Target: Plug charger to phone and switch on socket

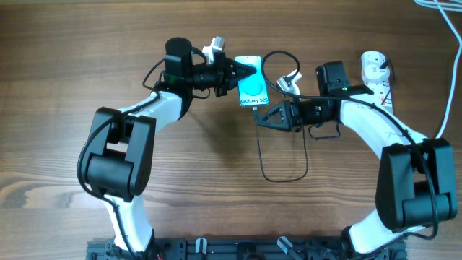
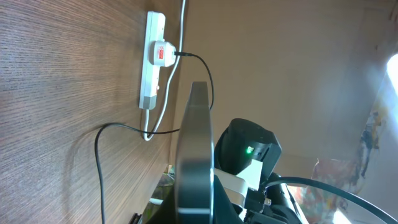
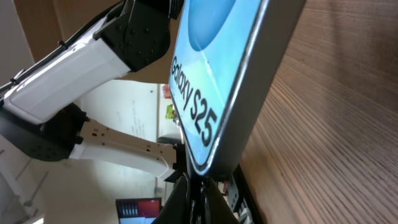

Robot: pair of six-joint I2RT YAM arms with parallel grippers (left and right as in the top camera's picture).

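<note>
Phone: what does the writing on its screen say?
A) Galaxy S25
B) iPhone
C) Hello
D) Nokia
A: in the right wrist view, the words "Galaxy S25" are printed in dark letters across the blue screen of the phone.

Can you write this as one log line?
left gripper: holds phone | right gripper: charger at phone's lower end | socket: untouched

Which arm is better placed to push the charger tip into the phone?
Right. The right gripper, apparently holding the charger, sits at the edge of the phone; the left gripper is gripping it.
</note>
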